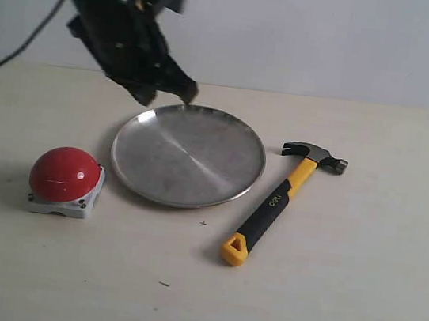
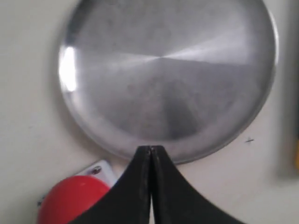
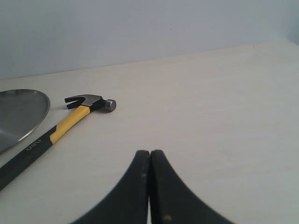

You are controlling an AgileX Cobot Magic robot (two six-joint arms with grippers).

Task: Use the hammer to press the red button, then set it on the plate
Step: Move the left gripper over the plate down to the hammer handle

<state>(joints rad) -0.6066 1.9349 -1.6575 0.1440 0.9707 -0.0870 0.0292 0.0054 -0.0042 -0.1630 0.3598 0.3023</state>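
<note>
1. Exterior view: the hammer (image 1: 280, 202) lies flat on the table (image 1: 338, 306), just beside the plate (image 1: 191, 157) on its right and not touching it. The white lettering on its black handle reads "deli".
2. The plate's brushed surface shows only reflections.
3. The red button (image 1: 65, 173) sits left of the plate.
4. The left gripper (image 1: 191, 91) hovers over the plate's far rim, fingers pressed together, well apart from the hammer.
5. The right gripper (image 3: 150, 153) is likewise pressed together and holds nothing, with the hammer lying beyond its tips.
</note>
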